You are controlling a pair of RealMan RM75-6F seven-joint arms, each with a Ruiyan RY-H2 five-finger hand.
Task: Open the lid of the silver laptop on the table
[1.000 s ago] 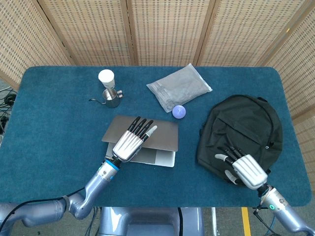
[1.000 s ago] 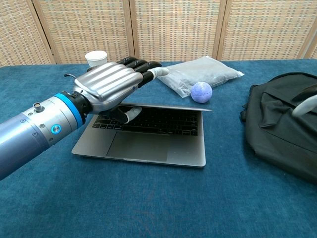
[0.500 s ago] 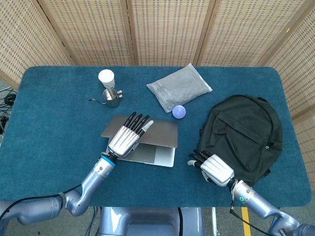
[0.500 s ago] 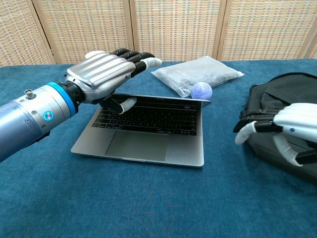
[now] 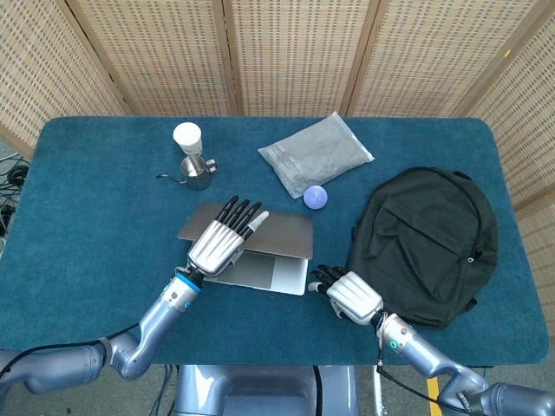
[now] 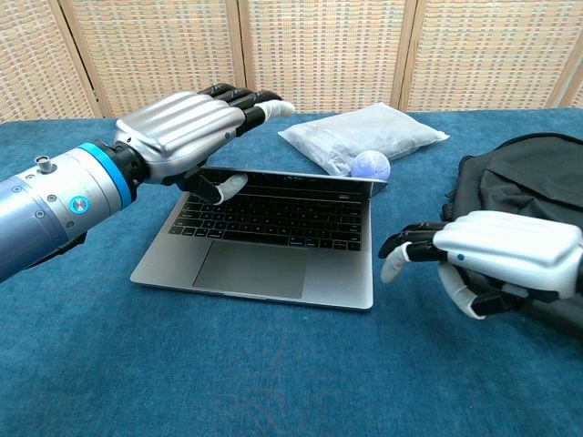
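Note:
The silver laptop (image 5: 279,232) lies at the table's middle with its lid (image 6: 301,177) lifted partway, and the keyboard (image 6: 273,218) shows in the chest view. My left hand (image 5: 218,244) (image 6: 182,137) grips the lid's front edge at its left side. Its fingers lie stretched over the top and the thumb (image 6: 224,187) sits underneath. My right hand (image 5: 349,297) (image 6: 496,259) hovers just right of the laptop's front right corner. The hand's fingers are loosely bent, point at the base and hold nothing.
A black backpack (image 5: 429,234) lies right of the laptop, just behind my right hand. Behind the laptop are a purple ball (image 5: 316,198), a grey plastic bag (image 5: 316,154), a small metal pitcher (image 5: 198,172) and a white cup (image 5: 186,136).
My left hand has raised the lid a little further. My right hand has moved left, off the backpack, to the laptop's front right corner.

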